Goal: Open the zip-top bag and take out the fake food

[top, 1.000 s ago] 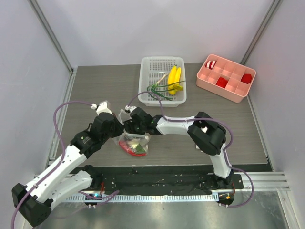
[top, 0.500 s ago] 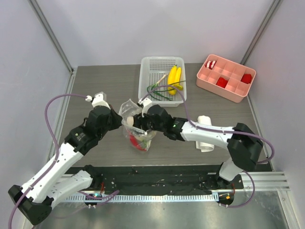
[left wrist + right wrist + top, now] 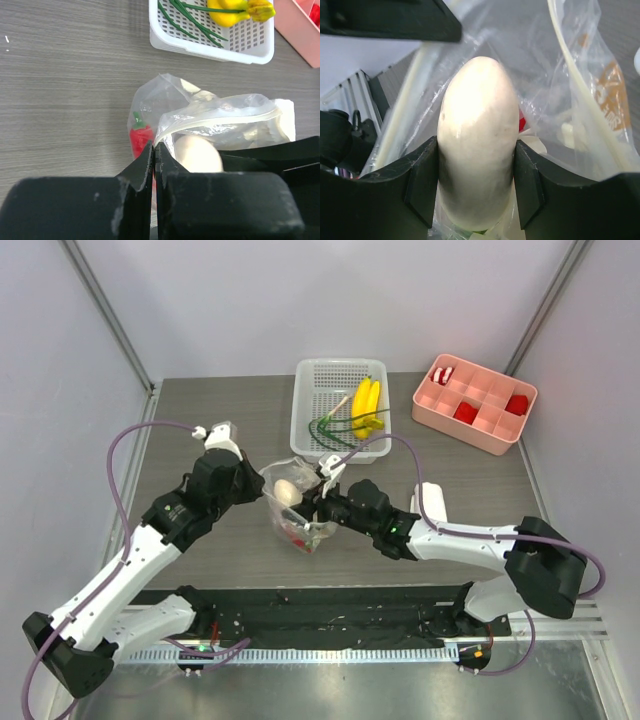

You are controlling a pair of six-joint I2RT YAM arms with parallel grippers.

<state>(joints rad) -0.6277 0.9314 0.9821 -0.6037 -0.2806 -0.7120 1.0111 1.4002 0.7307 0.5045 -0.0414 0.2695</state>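
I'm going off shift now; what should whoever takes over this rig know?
Left gripper: shut on the rim of the zip-top bag, holding it open.
Right gripper: shut on the white radish, in the bag's mouth.
Done: bag opened; banana bunch and green stems lie in the white basket.
Left: lift the radish out, then fetch the red chili inside the bag.

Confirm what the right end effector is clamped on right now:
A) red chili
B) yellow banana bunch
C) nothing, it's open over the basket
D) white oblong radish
D: in the right wrist view the white radish sits pinched between the fingers of the right end effector, inside the zip-top bag; the banana bunch lies in the white basket.
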